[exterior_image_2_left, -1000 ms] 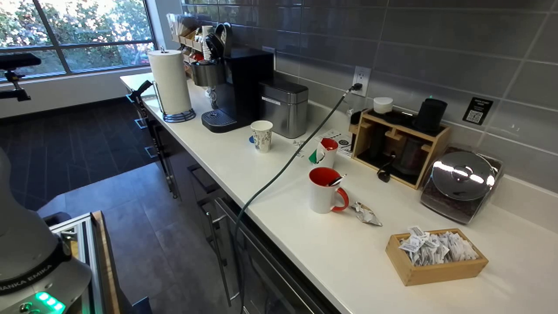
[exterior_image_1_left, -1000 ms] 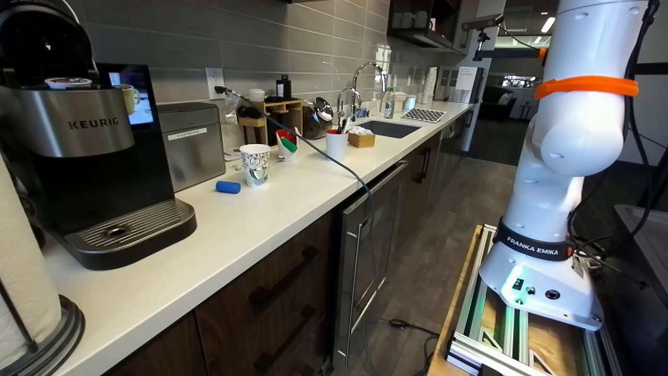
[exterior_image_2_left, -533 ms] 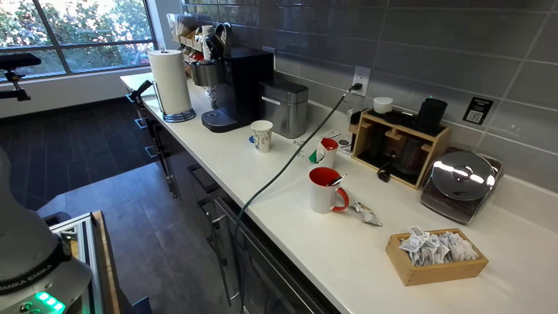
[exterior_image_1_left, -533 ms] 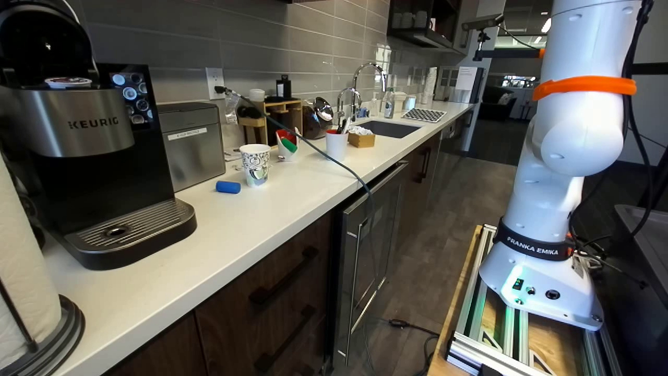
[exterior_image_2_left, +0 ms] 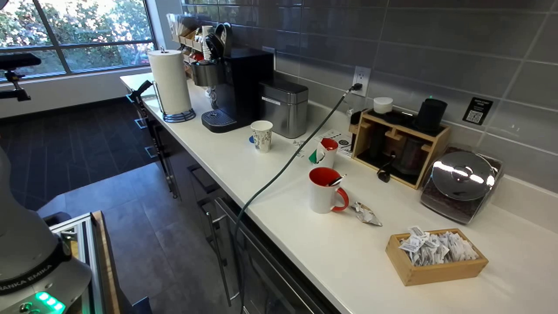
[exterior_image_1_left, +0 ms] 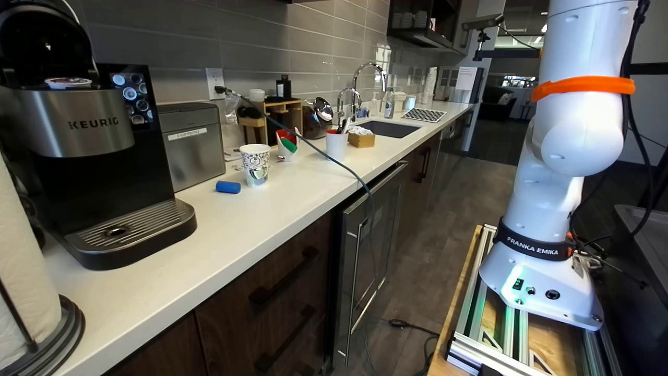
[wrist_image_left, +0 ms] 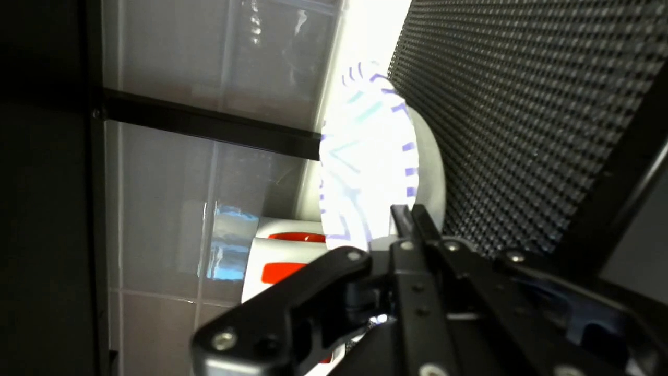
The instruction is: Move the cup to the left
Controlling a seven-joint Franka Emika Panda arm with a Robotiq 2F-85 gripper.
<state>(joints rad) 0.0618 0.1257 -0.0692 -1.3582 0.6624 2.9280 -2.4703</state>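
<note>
A paper cup (exterior_image_1_left: 255,166) with printed swirls stands upright on the white counter (exterior_image_1_left: 229,230), beside a blue cylinder (exterior_image_1_left: 228,187). The same cup (exterior_image_2_left: 261,137) shows in both exterior views, with nothing touching it there. My gripper lies outside both of those pictures; only the arm (exterior_image_1_left: 582,130) is visible. In the wrist view the gripper (wrist_image_left: 409,208) is shut, its fingertips almost meeting and no object visible between them. Just past them is a bright white rounded thing (wrist_image_left: 368,156) with purple and teal marks; what it is, and whether the fingers touch it, I cannot tell.
A Keurig machine (exterior_image_1_left: 78,122) and a metal bin (exterior_image_1_left: 190,146) flank the cup. A cable (exterior_image_2_left: 279,174) crosses the counter. A red-lined mug (exterior_image_2_left: 320,198) and smaller mug (exterior_image_2_left: 329,150) stand nearby. Black mesh (wrist_image_left: 522,104) fills the wrist view's right side.
The upper arm has shifted slightly leftward in an exterior view, and a bit of it has entered the top left corner in an exterior view. The cup has not moved.
</note>
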